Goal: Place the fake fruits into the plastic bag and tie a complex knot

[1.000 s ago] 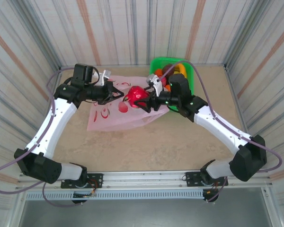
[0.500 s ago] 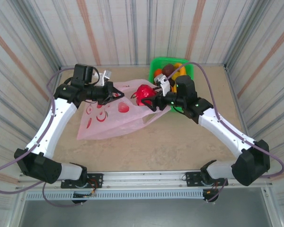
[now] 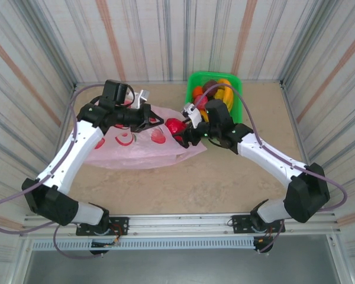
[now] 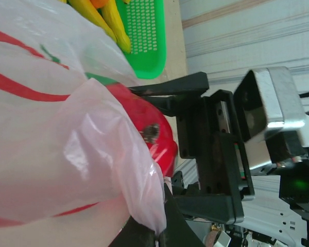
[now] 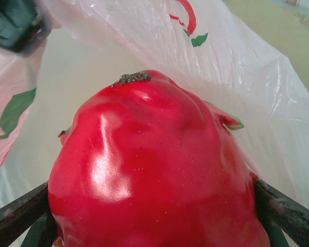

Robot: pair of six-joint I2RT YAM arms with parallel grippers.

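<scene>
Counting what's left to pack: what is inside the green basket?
Yellow bananas, an orange piece and a dark maroon piece show in the basket. The right arm covers its near end, so anything there is hidden.

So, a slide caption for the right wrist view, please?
Right gripper holds a glossy red fruit at the pink plastic bag mouth.

Green mesh basket (image 3: 193,80) (image 4: 147,41) — rigid plastic, walls pierced with small holes; stands upright. Beige marbled tabletop (image 3: 225,183) lies under the basket and spreads out from it on the near and left sides. Striped corrugated wall panels (image 3: 165,41) close in just behind the basket and to its right. Metal rail (image 3: 183,222) — well apart from the basket, at the table's near edge.
</scene>
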